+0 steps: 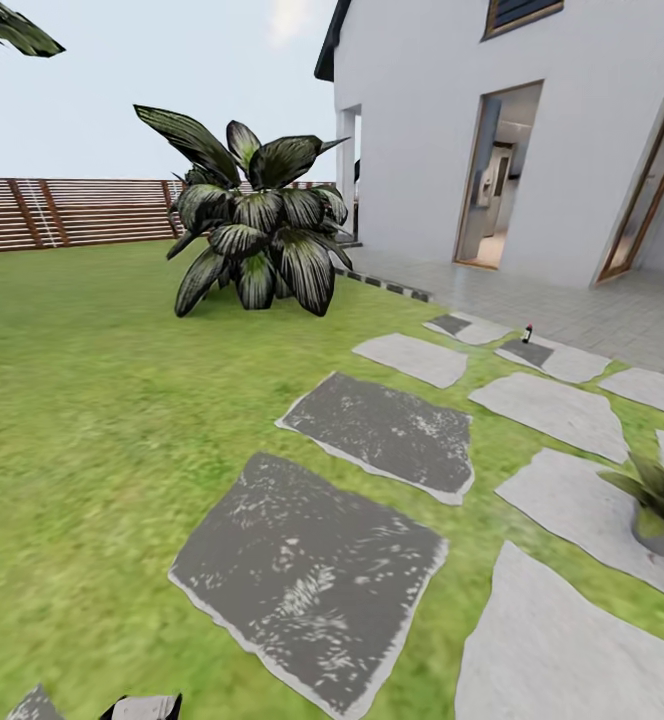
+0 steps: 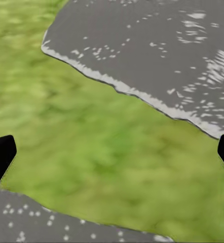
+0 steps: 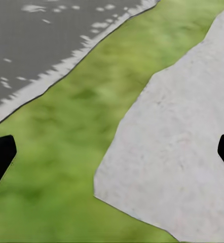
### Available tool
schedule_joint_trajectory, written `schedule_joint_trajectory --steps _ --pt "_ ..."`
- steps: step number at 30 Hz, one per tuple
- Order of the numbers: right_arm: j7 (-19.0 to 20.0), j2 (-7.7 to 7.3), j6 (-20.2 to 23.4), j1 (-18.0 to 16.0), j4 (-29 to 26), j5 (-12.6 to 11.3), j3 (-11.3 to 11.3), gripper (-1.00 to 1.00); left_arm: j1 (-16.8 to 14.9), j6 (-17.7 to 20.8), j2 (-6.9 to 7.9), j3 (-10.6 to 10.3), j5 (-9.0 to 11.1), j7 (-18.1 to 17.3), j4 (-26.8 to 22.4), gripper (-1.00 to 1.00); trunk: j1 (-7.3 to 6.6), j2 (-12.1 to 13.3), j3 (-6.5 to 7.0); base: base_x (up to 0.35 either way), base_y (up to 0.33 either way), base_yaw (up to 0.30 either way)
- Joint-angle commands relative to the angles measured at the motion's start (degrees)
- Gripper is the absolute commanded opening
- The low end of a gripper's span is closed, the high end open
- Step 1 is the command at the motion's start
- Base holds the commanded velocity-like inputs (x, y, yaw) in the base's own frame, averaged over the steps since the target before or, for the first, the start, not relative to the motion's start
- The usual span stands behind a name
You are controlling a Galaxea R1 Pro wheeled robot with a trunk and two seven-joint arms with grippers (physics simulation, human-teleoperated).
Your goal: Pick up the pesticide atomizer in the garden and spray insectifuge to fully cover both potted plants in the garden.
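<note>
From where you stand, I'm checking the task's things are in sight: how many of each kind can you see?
Pesticide atomizer: 1
Potted plants: 1
Large dark leafy bush: 1
Total: 3

My left gripper (image 2: 112,154) hangs with its two dark fingertips (image 2: 0,154) spread wide over blurred green lawn (image 2: 91,147). I see a dark grey stepping stone (image 2: 157,45) ahead, and what looks like another slab (image 2: 36,220) nearer the camera.
</note>
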Motion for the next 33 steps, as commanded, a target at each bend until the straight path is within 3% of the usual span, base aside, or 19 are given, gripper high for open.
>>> schedule_joint_trajectory --steps 1,33 --pt "-0.2 0.03 -0.15 -0.04 0.03 0.6 -0.18 1.0 -0.04 -0.11 -0.02 0.48 0.01 -0.57 0.05 1.0 0.02 -0.02 -0.05 0.339 0.0 0.0" --pt "-0.2 0.03 -0.15 -0.03 0.05 0.6 -0.18 1.0 -0.04 -0.11 -0.02 0.48 0.04 -0.57 0.05 1.0 0.02 -0.02 -0.05 0.339 0.0 0.0"
